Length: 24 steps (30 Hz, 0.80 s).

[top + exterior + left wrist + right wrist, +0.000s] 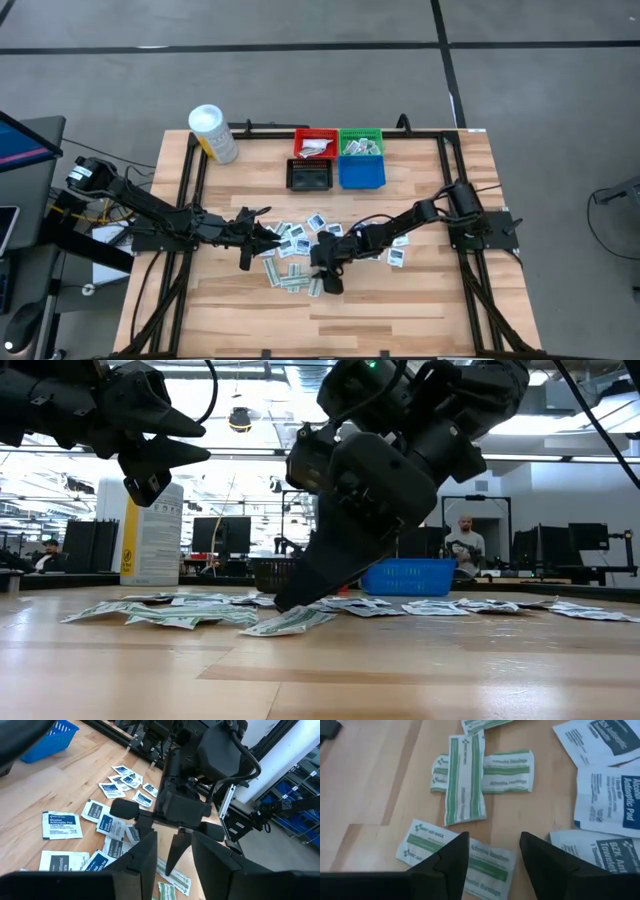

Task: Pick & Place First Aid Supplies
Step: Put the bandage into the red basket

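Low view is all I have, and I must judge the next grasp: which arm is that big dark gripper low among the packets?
Observer: That is the right gripper. The high view shows its arm coming in from the table's right side to the middle of the scatter.
Operator: Is it holding anything?
Observer: No. Its wrist view shows open jaws straddling one green-white strip that lies flat on the wood.
Operator: And the other arm?
Observer: The left gripper hangs over the scatter's left edge, open and holding nothing.
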Each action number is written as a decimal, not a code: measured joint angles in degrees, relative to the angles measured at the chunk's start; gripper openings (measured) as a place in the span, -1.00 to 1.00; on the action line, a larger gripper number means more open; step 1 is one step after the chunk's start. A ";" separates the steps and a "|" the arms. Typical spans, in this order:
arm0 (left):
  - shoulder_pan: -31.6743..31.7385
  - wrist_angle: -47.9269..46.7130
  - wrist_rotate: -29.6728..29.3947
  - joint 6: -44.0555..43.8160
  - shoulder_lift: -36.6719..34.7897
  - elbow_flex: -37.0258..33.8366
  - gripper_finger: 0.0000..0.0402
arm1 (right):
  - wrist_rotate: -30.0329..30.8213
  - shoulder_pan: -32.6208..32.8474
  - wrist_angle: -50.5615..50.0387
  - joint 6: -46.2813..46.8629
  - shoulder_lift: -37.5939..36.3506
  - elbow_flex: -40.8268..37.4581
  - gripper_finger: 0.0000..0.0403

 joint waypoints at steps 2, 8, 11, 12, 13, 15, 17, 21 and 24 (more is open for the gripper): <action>0.00 -0.02 0.00 0.00 0.00 0.00 -0.39 | 0.03 -0.24 -0.80 -0.04 -0.03 -0.02 -0.14; 0.00 -0.02 0.00 0.00 0.00 0.00 -0.39 | 0.22 -0.22 -2.74 -4.29 0.08 -0.08 -0.18; 0.00 -0.01 0.00 0.00 0.00 0.00 -0.39 | 0.30 0.26 -3.31 -4.51 0.12 -0.11 -0.21; 0.00 -0.02 0.00 0.00 0.00 0.00 -0.39 | 0.36 0.27 -3.41 -4.51 0.13 -0.12 -0.22; 0.00 0.00 0.00 0.00 0.00 0.00 -0.39 | 0.50 0.28 -3.51 -4.51 0.13 -0.13 -0.23; 0.00 0.00 0.00 0.00 0.00 0.00 -0.39 | 1.09 0.43 -3.81 -4.51 0.13 -0.16 -0.24; 0.00 -0.01 0.00 0.00 0.00 0.00 -0.39 | 2.03 0.54 -3.85 -4.87 0.19 -0.19 -0.26; 0.00 -0.02 0.00 0.00 0.00 0.00 -0.39 | 2.37 0.87 -3.98 -7.82 0.24 -0.28 -0.33; 0.01 -0.01 0.00 0.00 0.00 0.00 -0.39 | 4.03 1.26 -4.02 -8.96 0.24 -0.31 -0.40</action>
